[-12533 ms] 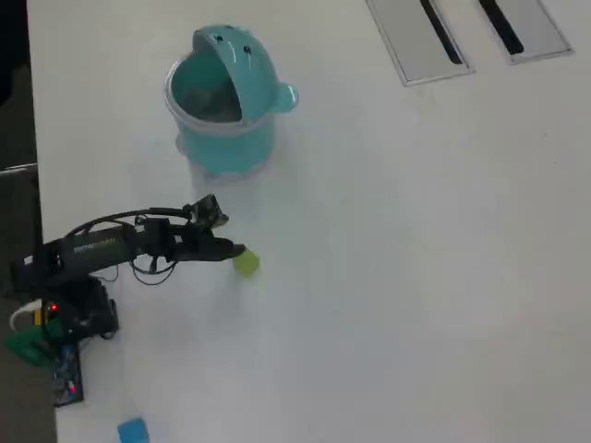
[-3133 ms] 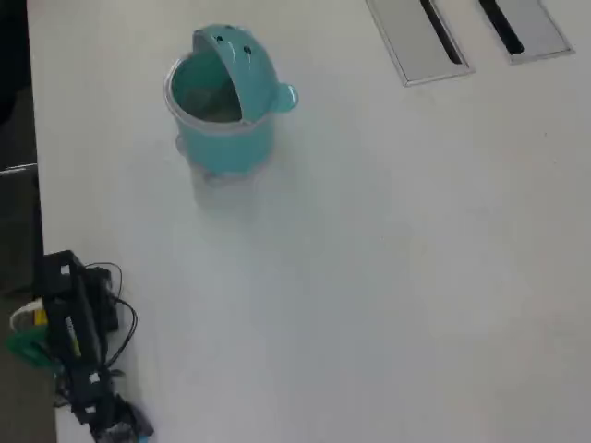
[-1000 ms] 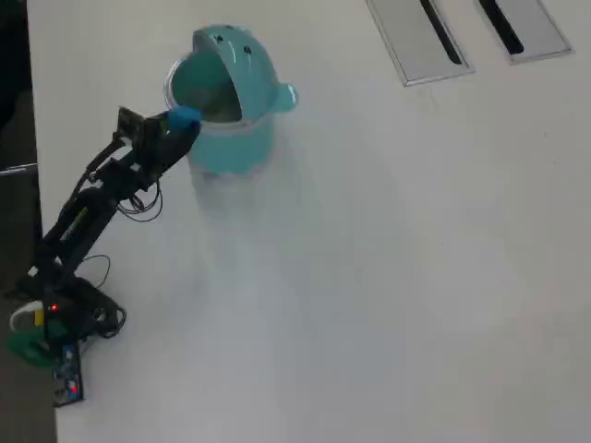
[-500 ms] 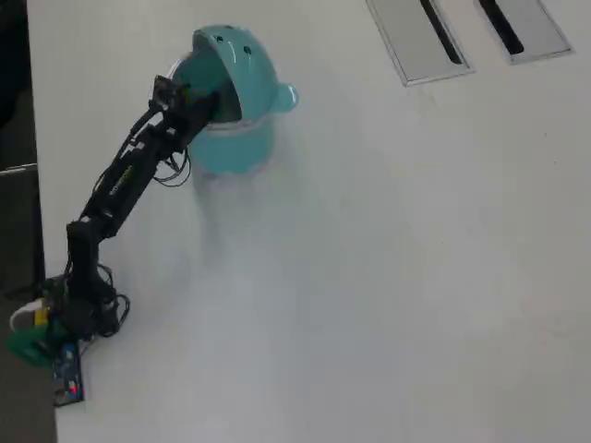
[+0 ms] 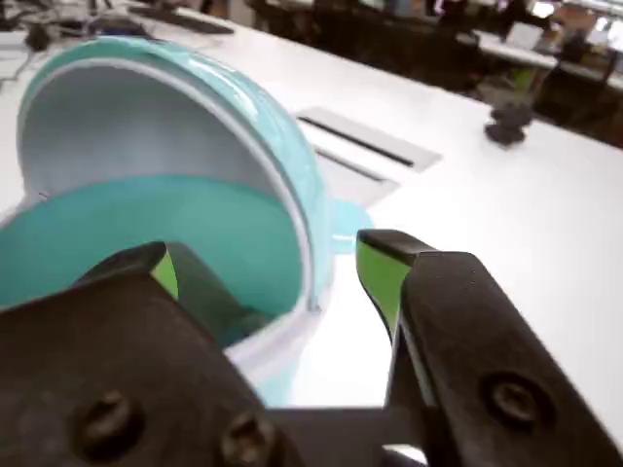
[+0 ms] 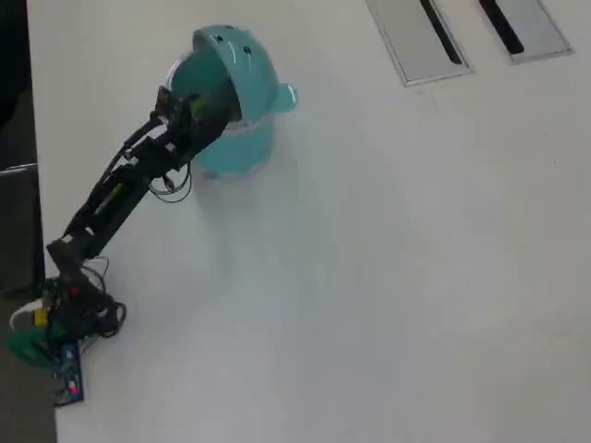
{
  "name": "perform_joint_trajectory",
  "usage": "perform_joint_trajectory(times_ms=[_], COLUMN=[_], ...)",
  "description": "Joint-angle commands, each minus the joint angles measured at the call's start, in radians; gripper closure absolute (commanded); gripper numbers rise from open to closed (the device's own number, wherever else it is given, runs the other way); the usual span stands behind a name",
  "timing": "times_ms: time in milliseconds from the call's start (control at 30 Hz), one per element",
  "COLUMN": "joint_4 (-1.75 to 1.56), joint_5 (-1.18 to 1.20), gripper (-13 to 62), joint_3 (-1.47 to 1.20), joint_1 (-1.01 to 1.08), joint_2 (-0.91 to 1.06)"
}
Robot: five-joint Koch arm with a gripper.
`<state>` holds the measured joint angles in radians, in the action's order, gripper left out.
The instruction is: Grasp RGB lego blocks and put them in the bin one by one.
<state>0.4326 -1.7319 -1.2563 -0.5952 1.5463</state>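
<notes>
The teal bin (image 6: 242, 152) stands at the far left of the white table in the overhead view, its rounded lid (image 6: 245, 60) flipped up. My gripper (image 6: 211, 103) hangs over the bin's mouth. In the wrist view the gripper (image 5: 268, 255) is open, its green-padded fingers (image 5: 382, 272) spread wide with nothing between them, and the bin's rim (image 5: 292, 331) and teal inside (image 5: 146, 224) lie just below. None of the lego blocks shows in either view.
Two flat grey slotted panels (image 6: 420, 37) (image 6: 517, 23) are set into the table at the far right, also visible behind the bin as grey panels (image 5: 360, 146) in the wrist view. The arm's base (image 6: 55, 318) sits at the near left edge.
The arm lifted a blue block from the near left corner up to the bin. The gripper now stands open over the bin's mouth and the blue block no longer shows.
</notes>
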Motion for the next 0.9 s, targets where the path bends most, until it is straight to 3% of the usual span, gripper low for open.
perform_joint_trajectory(times_ms=[0,567,867], joint_4=[-0.089,-0.411,-0.723], joint_5=[0.014,0.031,0.207], gripper=[15.6,15.6,13.5], joint_3=[-0.046,-0.969,-1.213], joint_1=[0.04,0.278,0.291], joint_2=[0.133,0.802,0.821])
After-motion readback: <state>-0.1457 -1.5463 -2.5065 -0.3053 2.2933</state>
